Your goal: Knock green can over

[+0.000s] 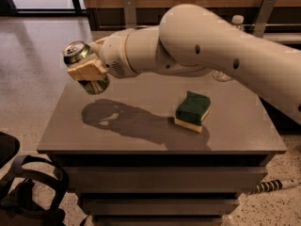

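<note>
The green can (84, 67) is shiny green with a silver top and pull tab. My gripper (87, 69) is shut on it, one pale finger (84, 71) across its side. The can hangs tilted in the air above the left part of the grey table (141, 131), its top leaning to the upper left. Its shadow lies on the tabletop below. My white arm reaches in from the right across the table.
A green-and-yellow sponge (193, 110) lies on the table right of centre. A clear plastic water bottle (235, 22) stands at the back right, mostly hidden behind my arm. A black object (28, 192) sits on the floor at lower left.
</note>
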{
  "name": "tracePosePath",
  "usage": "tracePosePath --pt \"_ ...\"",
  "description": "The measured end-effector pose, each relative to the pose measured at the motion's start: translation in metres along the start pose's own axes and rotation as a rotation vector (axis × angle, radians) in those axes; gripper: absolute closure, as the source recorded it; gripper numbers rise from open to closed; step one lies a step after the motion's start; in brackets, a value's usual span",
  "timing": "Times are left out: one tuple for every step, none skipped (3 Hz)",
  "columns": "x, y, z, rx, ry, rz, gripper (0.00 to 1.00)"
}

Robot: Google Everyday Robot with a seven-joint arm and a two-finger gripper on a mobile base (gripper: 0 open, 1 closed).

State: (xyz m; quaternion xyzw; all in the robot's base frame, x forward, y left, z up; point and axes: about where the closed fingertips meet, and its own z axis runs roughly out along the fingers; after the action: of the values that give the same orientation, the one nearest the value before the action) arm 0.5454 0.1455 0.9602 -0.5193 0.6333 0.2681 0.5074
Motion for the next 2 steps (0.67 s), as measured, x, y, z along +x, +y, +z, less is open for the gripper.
tracePosePath --pt "-0.030 0.003 -0.015 -0.043 0.132 -0.085 1.00" --pt "-0.016 -0.018 -0.033 -0.037 0.309 -0.073 1.00"
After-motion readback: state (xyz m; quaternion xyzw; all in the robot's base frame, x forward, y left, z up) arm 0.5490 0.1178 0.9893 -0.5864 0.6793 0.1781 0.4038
